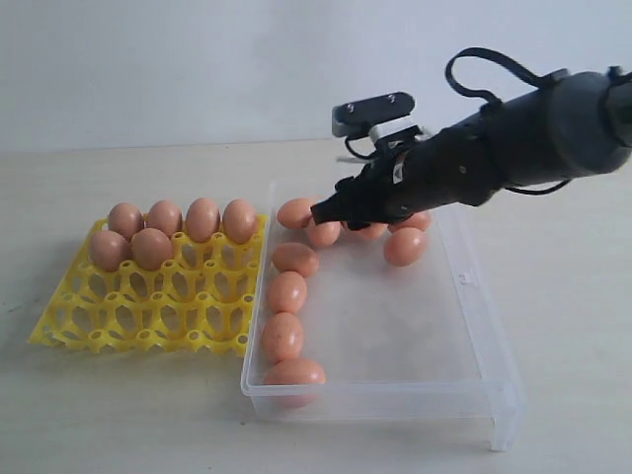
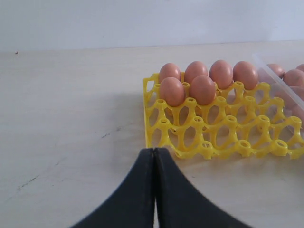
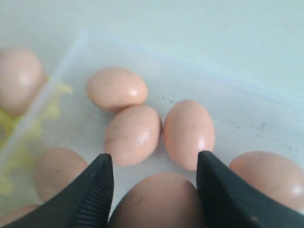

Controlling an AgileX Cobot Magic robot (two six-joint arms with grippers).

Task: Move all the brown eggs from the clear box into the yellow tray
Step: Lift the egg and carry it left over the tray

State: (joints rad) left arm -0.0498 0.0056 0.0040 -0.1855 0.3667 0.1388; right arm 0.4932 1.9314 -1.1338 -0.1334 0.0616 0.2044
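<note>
While my left gripper (image 2: 154,190) rests shut, my right gripper (image 3: 154,183) holds a brown egg (image 3: 156,202) above the clear box (image 1: 474,395).

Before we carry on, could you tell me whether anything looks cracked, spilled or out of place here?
Nothing stands out. Six brown eggs sit upright in the yellow tray; one is held in the right gripper, and the others lie loose but intact in the clear box. No visible cracks or spills.

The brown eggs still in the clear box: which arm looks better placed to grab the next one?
The right. Its gripper is above the clear box, closed on a brown egg. The left gripper is shut, outside the box beside the yellow tray.
</note>
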